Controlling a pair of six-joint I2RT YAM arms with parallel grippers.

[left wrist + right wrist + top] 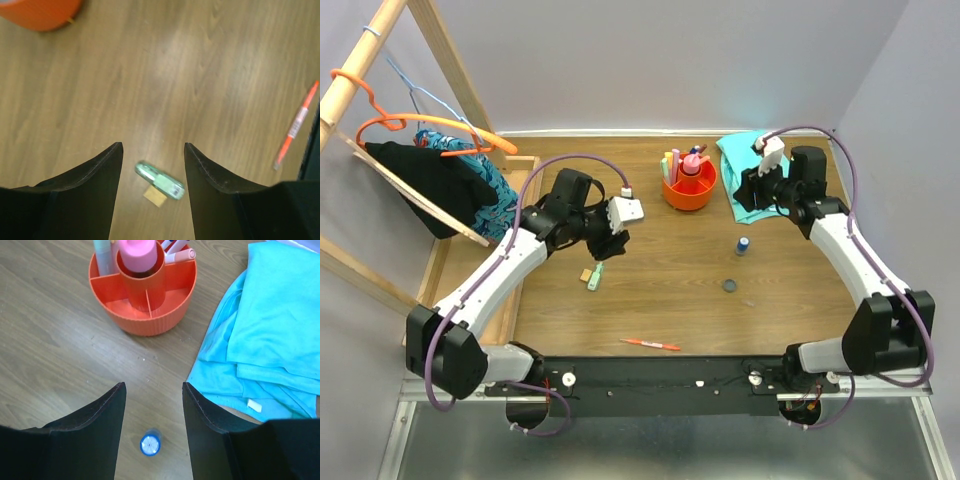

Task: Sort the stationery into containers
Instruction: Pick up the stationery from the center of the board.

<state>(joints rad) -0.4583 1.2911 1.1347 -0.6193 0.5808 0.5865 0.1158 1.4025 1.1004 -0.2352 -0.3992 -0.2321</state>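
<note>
Your left gripper [152, 147] hangs with jaws apart and empty above the mint-green pastel highlighter [160, 181], which lies on the wooden table [670, 305] just beside the small tan eraser [154, 197]. The round bright orange plastic tub [150, 325] holds the pink glue bottle [136, 252] in its central cup, with pastel highlighters [102, 252] and white markers with coloured caps [177, 255] in its far compartments. Your right gripper [153, 386], jaws apart and empty, hovers over the upright blue-capped bottle [150, 442], near the teal cloth [270, 315].
</note>
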